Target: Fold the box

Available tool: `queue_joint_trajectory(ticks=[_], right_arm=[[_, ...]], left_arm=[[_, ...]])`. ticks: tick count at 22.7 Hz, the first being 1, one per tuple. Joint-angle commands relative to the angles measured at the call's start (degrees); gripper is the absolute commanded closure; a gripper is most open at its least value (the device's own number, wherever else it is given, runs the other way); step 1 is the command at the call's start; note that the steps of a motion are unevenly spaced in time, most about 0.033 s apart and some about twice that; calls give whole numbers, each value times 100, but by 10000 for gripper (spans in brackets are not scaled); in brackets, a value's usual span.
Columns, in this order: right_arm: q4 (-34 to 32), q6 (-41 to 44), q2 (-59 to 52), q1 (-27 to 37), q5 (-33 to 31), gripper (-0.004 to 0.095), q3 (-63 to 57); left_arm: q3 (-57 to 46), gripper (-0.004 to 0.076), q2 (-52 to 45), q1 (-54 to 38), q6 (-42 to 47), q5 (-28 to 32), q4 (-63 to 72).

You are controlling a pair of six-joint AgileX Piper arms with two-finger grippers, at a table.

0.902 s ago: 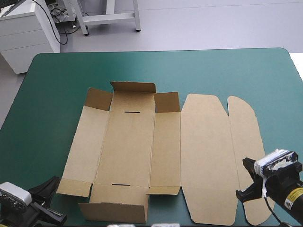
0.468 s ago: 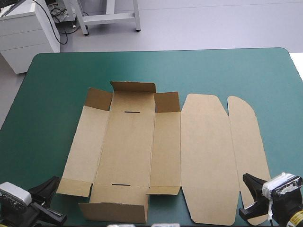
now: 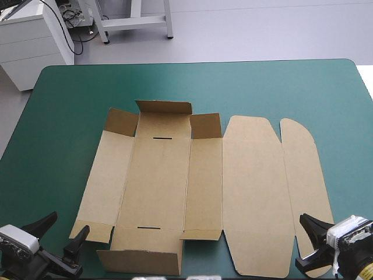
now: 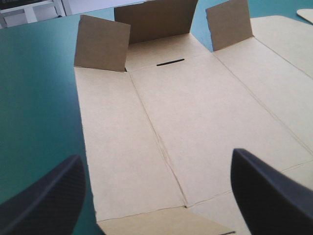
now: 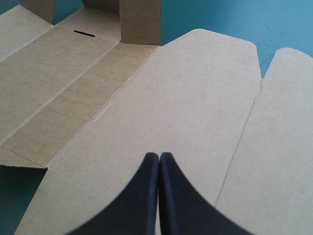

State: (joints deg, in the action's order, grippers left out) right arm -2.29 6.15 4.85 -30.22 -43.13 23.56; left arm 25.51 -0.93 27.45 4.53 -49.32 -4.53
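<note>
Much teal-green cover (image 3: 70, 99) around box (image 3: 157, 175) edges

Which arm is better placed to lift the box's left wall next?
Left, probably. The left gripper is open at the near-left corner of the box, with the left wall panel just ahead of it. The right gripper is shut, over the flat lid panel.
</note>
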Motion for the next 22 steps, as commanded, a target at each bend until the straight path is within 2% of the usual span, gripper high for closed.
queue_joint_trajectory(ticks=[1,9,13,14,19,22], right_arm=[[55,5,69,24,448,924,144],[153,-52,69,24,448,924,144],[153,-52,69,24,448,926,144],[153,-52,69,24,448,926,144],[153,-52,69,24,448,927,144],[153,-52,69,24,448,927,144]], left_arm=[[119,108,-30,17,58,447,265],[234,177,379,17,243,372,-47],[1008,177,1735,17,1115,24,-864],[1385,177,2355,17,1342,-215,-1219],[2637,177,4466,17,1176,-1134,-1466],[2958,177,5293,7,939,-1373,-1596]])
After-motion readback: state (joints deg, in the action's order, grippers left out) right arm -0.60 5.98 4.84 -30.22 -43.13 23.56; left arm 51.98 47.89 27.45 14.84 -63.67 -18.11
